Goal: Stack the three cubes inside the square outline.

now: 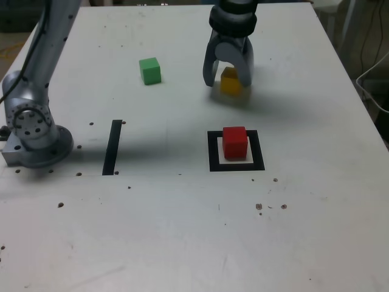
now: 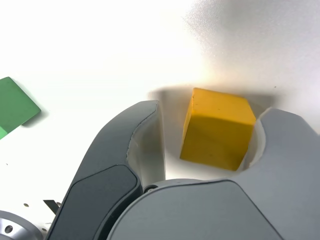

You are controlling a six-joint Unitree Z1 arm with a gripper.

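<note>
The dark grey two-fingered gripper (image 1: 228, 80) stands over the small solid yellow cube (image 1: 230, 81), jaws spread wide around it: one finger looks to touch it, the other stands clear, nothing gripped. The red cube (image 1: 234, 142) sits inside the thick black square outline (image 1: 212, 152), nearer the camera than the gripper; the green cube (image 1: 149, 70) lies off to the gripper's side, toward the exterior view's left. Picking up yellow looks in hand; next, I'd say, close squarely and lift.

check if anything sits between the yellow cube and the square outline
Nothing visible does. The table is bare between the yellow cube and the outline. The red cube already sits inside it, and the green cube is off to the side.
</note>
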